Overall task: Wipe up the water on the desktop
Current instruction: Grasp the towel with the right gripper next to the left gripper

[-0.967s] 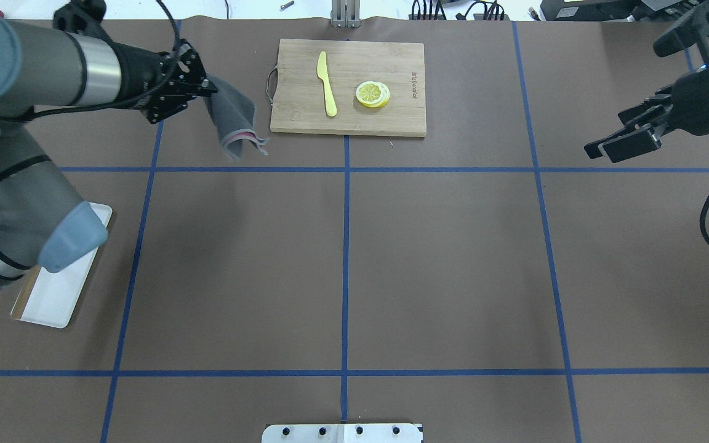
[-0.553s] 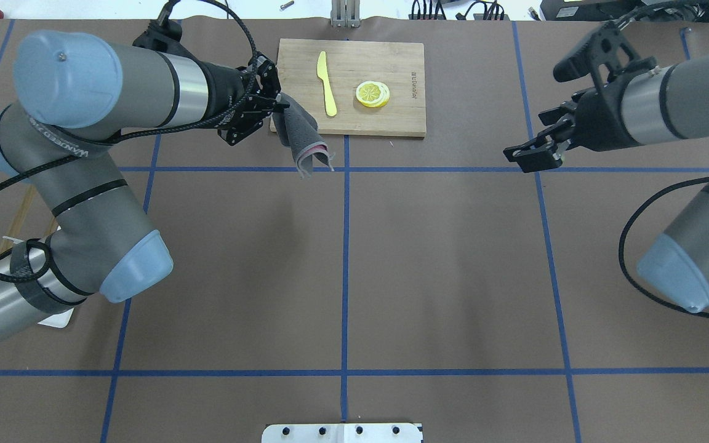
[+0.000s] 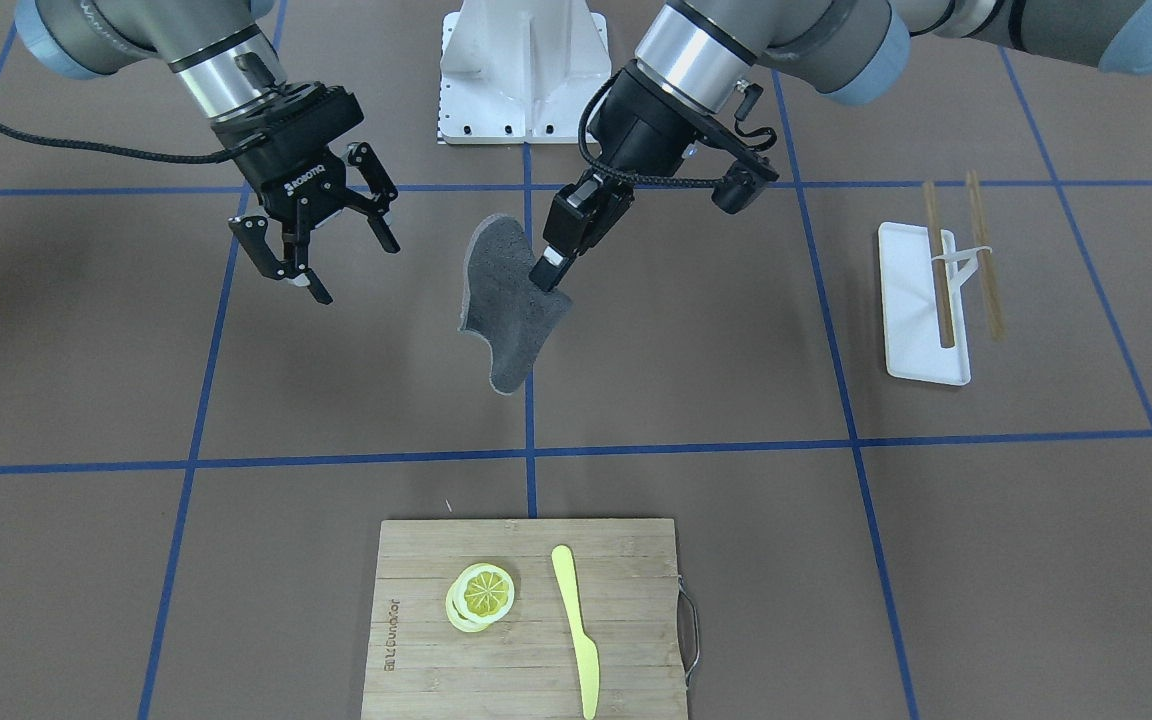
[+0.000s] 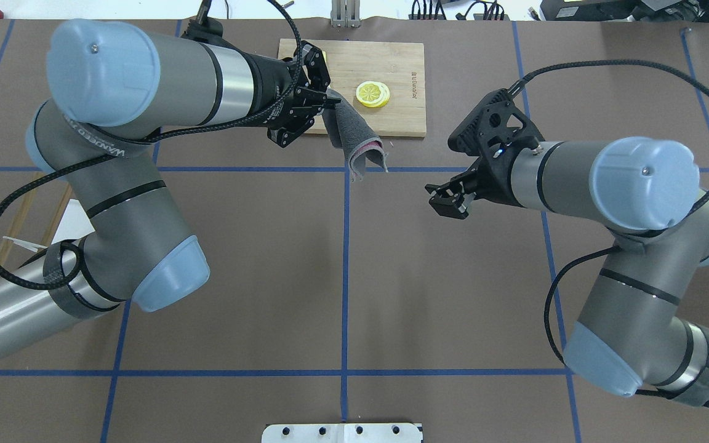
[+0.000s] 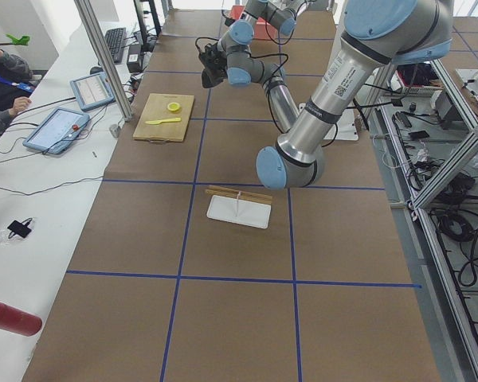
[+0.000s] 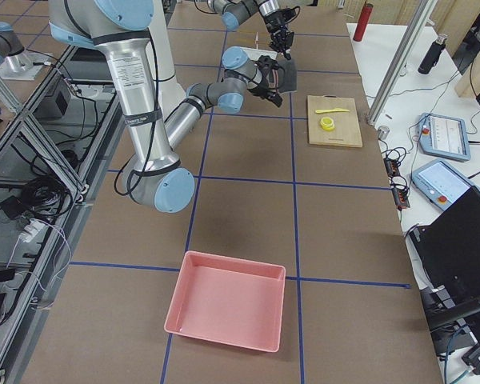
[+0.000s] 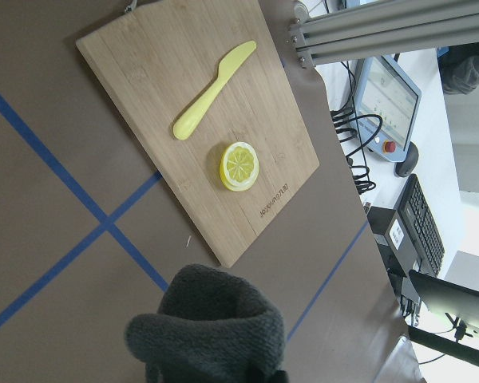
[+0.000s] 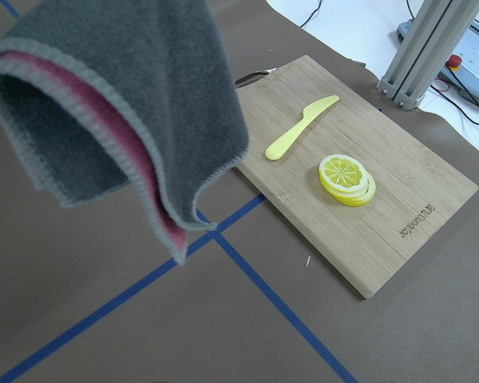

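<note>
The desktop (image 4: 237, 258) is a brown surface crossed by blue tape lines; no water shows on it. My left gripper (image 4: 332, 102) is shut on a grey cloth with a pink inner layer (image 4: 357, 140), which hangs above the centre tape line in front of the cutting board. In the front-facing view the left gripper (image 3: 548, 272) pinches the cloth (image 3: 508, 315) by its upper edge. The cloth also hangs in the upper left of the right wrist view (image 8: 120, 104) and shows low in the left wrist view (image 7: 215, 327). My right gripper (image 3: 331, 262) is open and empty, right of the cloth in the overhead view (image 4: 445, 203).
A bamboo cutting board (image 3: 626, 600) at the far edge carries lemon slices (image 3: 481, 595) and a yellow knife (image 3: 576, 625). A white tray (image 3: 911, 330) with chopsticks lies on my left. A pink bin (image 6: 228, 308) sits at the right end.
Both arms have swung in toward the table's middle. The left gripper has carried the cloth from left of the board to over the centre line. The right gripper has moved left toward it.
</note>
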Controlling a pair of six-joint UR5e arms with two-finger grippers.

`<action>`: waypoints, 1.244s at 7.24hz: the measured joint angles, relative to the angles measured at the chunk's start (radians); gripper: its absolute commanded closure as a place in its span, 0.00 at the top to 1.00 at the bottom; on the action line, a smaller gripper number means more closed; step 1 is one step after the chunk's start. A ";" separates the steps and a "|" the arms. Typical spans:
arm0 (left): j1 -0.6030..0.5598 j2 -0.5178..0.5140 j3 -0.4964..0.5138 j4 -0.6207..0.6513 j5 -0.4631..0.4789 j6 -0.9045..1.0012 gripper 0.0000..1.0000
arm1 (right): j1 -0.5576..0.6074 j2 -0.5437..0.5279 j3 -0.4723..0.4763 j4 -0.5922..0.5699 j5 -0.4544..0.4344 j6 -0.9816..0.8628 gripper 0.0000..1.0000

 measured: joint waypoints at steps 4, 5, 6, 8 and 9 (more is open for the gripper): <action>0.057 -0.019 -0.035 0.000 0.001 -0.050 0.00 | -0.133 0.033 -0.003 0.000 -0.172 0.029 0.78; 0.075 -0.018 -0.050 0.000 0.002 -0.055 0.00 | -0.137 0.034 -0.001 0.000 -0.179 0.029 0.71; 0.086 -0.015 -0.062 0.000 0.003 -0.057 0.00 | -0.139 0.034 -0.001 0.001 -0.181 0.029 0.59; 0.095 -0.011 -0.077 0.000 0.003 -0.060 0.00 | -0.137 0.033 0.000 0.000 -0.183 0.029 0.32; 0.096 -0.010 -0.079 0.000 0.003 -0.059 0.00 | -0.136 0.032 0.000 0.000 -0.187 0.028 0.16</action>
